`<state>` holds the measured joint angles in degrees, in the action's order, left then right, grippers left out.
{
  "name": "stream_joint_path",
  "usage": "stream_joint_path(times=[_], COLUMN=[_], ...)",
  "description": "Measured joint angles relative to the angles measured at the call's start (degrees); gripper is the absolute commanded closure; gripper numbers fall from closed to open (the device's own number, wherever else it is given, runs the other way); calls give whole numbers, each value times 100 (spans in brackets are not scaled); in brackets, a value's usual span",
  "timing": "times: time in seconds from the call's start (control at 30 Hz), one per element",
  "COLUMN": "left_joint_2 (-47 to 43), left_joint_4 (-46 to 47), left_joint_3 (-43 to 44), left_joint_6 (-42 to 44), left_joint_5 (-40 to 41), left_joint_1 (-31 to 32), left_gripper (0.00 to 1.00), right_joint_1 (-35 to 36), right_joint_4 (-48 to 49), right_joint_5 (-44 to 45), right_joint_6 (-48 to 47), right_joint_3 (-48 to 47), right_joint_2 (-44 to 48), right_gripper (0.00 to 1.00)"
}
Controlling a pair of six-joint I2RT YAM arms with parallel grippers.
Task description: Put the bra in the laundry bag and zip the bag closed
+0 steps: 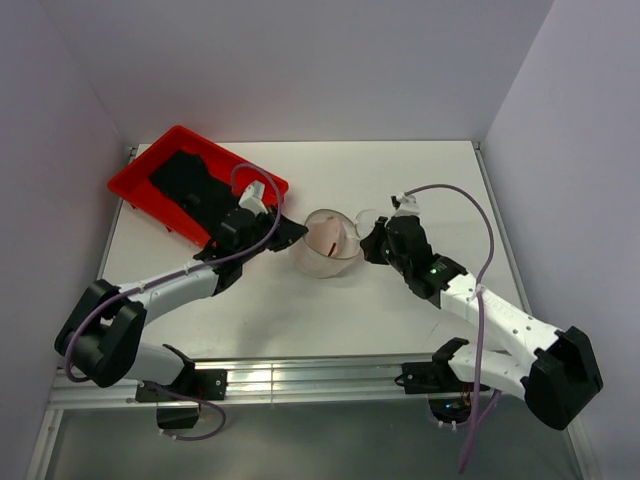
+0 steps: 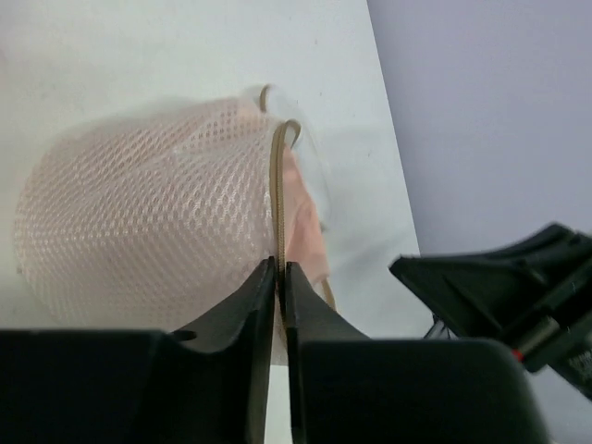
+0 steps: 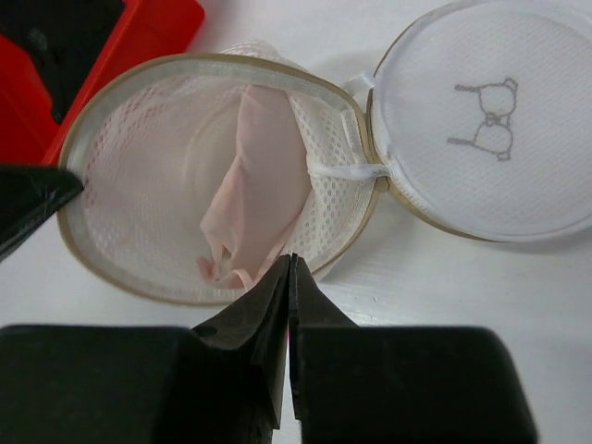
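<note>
The laundry bag (image 1: 327, 258) lies open at the table's middle. The pale pink bra (image 1: 328, 235) is bunched inside it. In the right wrist view the bra (image 3: 254, 185) lies within the bag's beige rim (image 3: 111, 92), and the flat lid (image 3: 486, 120) with the glasses-shaped mark is folded out to the right. My left gripper (image 1: 296, 232) is shut on the bag's left rim; the left wrist view shows the rim (image 2: 277, 185) pinched between its jaws (image 2: 280, 270). My right gripper (image 1: 370, 245) is shut, with its tips (image 3: 291, 261) at the bag's right rim.
A red tray (image 1: 135, 180) holding a black cloth (image 1: 195, 185) stands at the back left, close behind my left arm. The tray's corner (image 3: 157, 28) also shows in the right wrist view. Grey walls enclose the white table (image 1: 420, 170).
</note>
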<state>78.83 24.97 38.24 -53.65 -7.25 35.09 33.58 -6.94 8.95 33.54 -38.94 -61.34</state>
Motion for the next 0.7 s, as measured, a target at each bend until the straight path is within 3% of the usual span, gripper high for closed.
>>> stream_joint_path(times=[0.1, 0.13, 0.33, 0.43, 0.57, 0.7], left_joint_2=[201, 229, 59, -315, -793, -831], left_joint_4=[-81, -92, -557, -1032, -1598, -2006], left_joint_3=[391, 483, 584, 584, 772, 1316], left_joint_6=[203, 260, 614, 807, 1010, 1121], left_joint_5=[4, 9, 297, 632, 1106, 1370], left_joint_1=[-61, -63, -61, -63, -173, -798], left_gripper=[67, 58, 34, 31, 34, 40], right_joint_1=[0, 0, -2, -4, -7, -7], right_joint_4=[55, 83, 181, 192, 350, 540], right_joint_5=[50, 72, 232, 299, 380, 385], right_joint_6=[92, 118, 168, 149, 105, 103], right_joint_3=[225, 308, 728, 785, 874, 1095], right_joint_2=[404, 535, 1261, 1541, 1853, 1976], right_gripper=[91, 91, 91, 90, 88, 87])
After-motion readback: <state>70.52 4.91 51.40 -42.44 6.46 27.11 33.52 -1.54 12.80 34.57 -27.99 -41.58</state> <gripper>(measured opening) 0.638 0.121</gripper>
